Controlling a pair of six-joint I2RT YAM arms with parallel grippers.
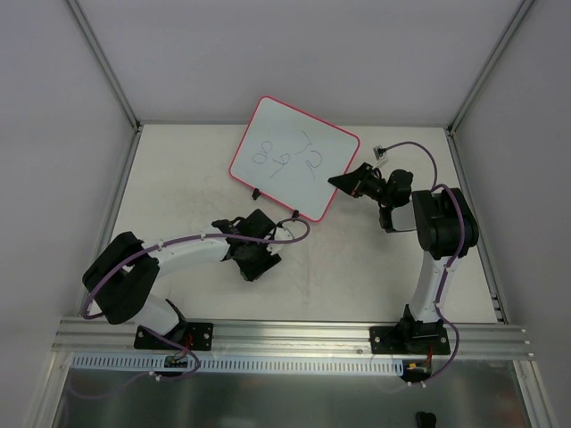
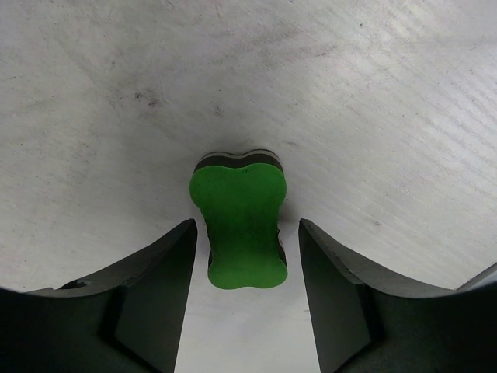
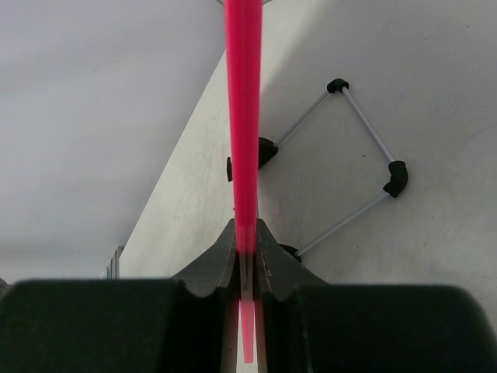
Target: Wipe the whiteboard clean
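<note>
Two jobs split: the right end effector [image 3: 246, 233] pinches the whiteboard [image 1: 294, 160] by its pink frame, likely steadying it at the table's [image 1: 357, 267] far middle; the left end effector [image 2: 247, 229], spread, straddles the green eraser [image 2: 238, 210] for pickup.

Both arms are built alike: the left arm [image 1: 183, 246] and the right arm [image 1: 428, 281] each have a curved white link set between bulky matte-black joint housings, above a flat black base plate [image 1: 174, 337]. A thin purple cable [image 1: 416, 144] trails along each arm. The left gripper [image 2: 246, 233] has two broad black fingers [image 2: 155, 287] with bevelled inner faces. The right gripper [image 3: 246, 233] is black too, tapering to narrow tips.
</note>
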